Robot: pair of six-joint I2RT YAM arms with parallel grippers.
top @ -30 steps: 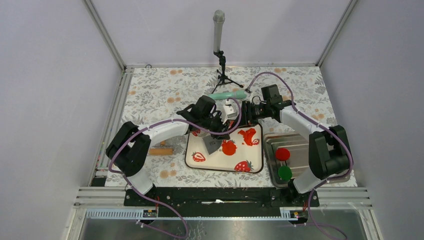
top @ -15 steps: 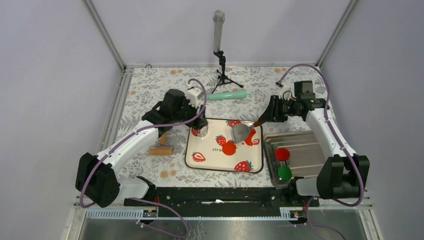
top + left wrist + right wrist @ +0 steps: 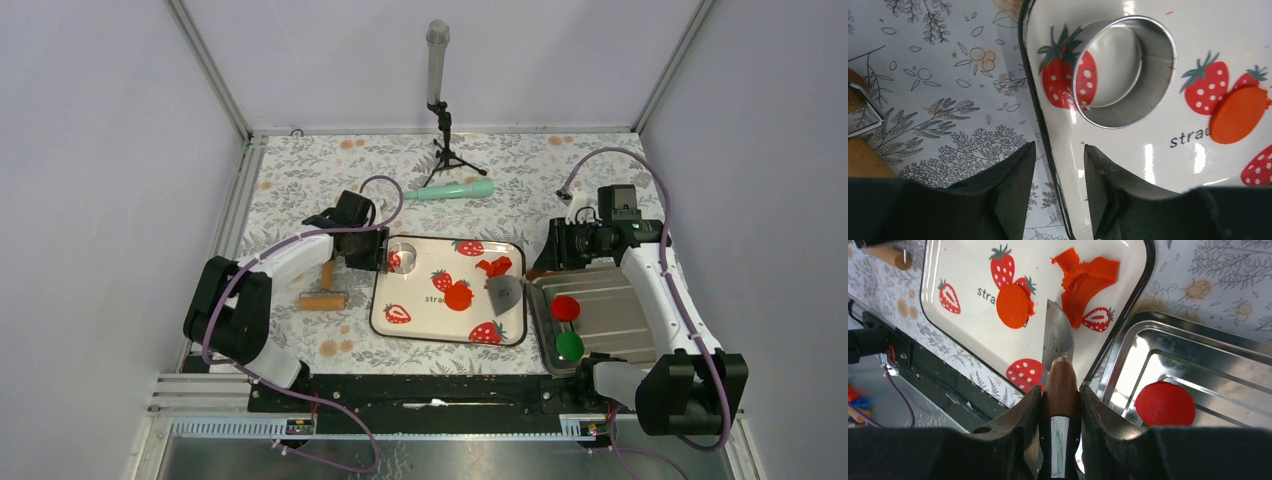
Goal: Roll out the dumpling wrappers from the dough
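The left gripper (image 3: 1058, 155) hangs with its jaws a moderate way apart and nothing between them. It is poised over the left rim of the strawberry-print tray (image 3: 1133, 150), which runs through the gap below the fingers. Just ahead of its fingertips the ring cutter (image 3: 1152, 80) stands on the tray, apart from the fingers. It looks parked at the tray's corner, clear of the clay, leaving the working area free. Further ahead and off to that hand's right lies the dumpling wrapper (image 3: 1238, 116), 1 flat orange-red disc with a ragged bit sticking out on one side.

The right gripper (image 3: 1059, 390) is clamped on the wooden handle of a scraper (image 3: 1058, 335), with the blade pointing forward and low over the tray's edge (a blade that thin suits sliding under soft clay without tearing it). Beyond the blade tip, on the side toward the left arm, sits the wrapper. Just beside the tip on the other side is the dough (image 3: 1088, 277), a ragged scrap with folded edges, likely the offcut. Whether the blade touches it I cannot tell.

To this hand's right, a steel tray (image 3: 1213, 365) holds a crimson disc (image 3: 1164, 403). The overhead view shows a green disc (image 3: 570, 346) in the same tray, nearer the arm's base. My guess is that the next job is lifting the wrapper, with the steel tray a plausible destination.
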